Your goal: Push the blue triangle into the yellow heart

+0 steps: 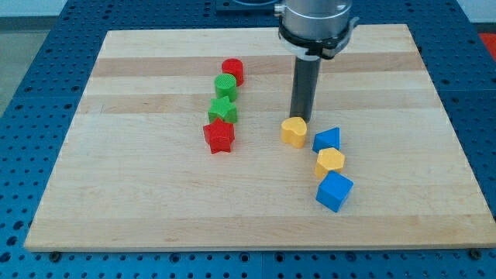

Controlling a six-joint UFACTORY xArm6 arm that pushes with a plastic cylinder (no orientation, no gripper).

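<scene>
Where my tip (299,118) meets the board, the yellow heart (294,132) partly hides it; bare rod, holding nothing. Blue triangle (327,140) sits just right.

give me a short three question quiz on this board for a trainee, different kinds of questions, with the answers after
1. True or false: my tip stands just above the yellow heart in the view.
2. Which block lies nearest the blue triangle on its lower side? A) red star B) yellow hexagon C) green cylinder
3. Fill in: the column at the view's left ends at the bottom with the red ____.

Key: 1 true. 2 B, the yellow hexagon. 3 star, the red star.
</scene>
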